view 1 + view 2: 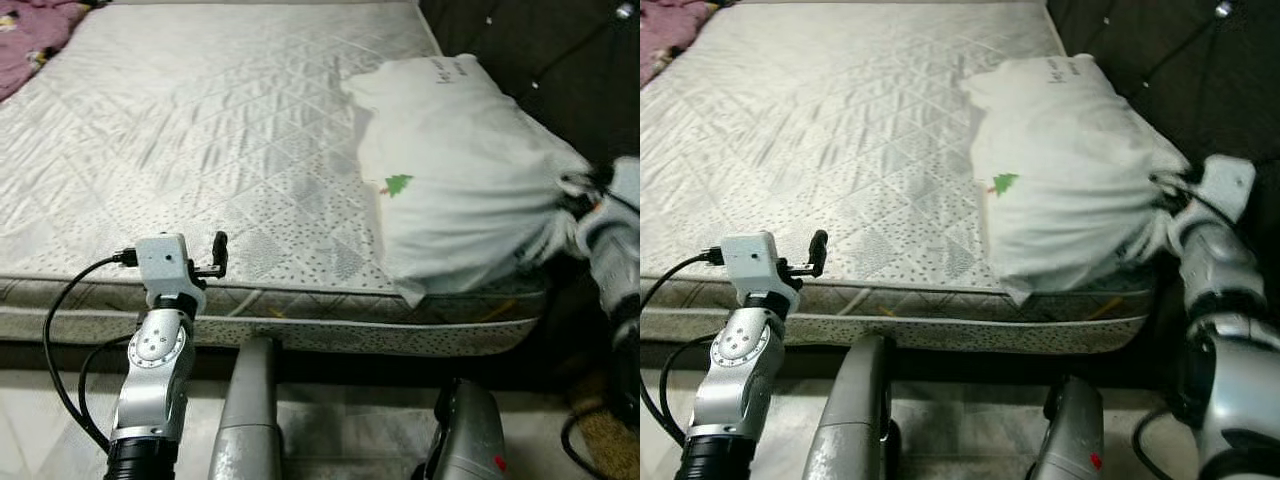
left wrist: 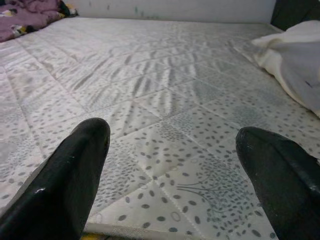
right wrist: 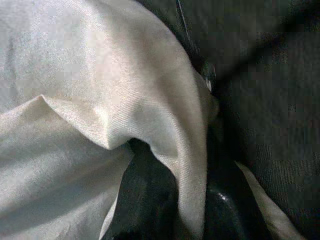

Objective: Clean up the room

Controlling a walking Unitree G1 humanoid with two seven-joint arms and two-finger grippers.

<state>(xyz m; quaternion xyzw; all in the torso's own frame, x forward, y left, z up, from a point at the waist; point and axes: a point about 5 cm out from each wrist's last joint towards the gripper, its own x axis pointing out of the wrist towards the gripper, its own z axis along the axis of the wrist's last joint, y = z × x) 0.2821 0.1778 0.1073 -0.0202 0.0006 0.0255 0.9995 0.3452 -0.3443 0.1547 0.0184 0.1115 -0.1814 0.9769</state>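
A white pillow [image 1: 450,170] with a small green tree mark lies on the right side of the bare quilted mattress [image 1: 200,130], overhanging its front right corner. My right gripper [image 1: 1160,200] is at the pillow's right end, shut on a fold of its fabric [image 3: 75,100], which is pinched between the black fingers [image 3: 145,200]. My left gripper [image 1: 215,258] hovers low over the mattress's front edge, left of the pillow. It is open, fingers [image 2: 75,170] wide apart, with nothing between them.
A purple cloth [image 1: 35,35] lies bunched at the mattress's far left corner. Dark upholstery [image 1: 540,40] rises right of the bed, close behind the pillow. Pale floor [image 1: 330,420] runs along the bed's front, with black cables trailing from my left arm.
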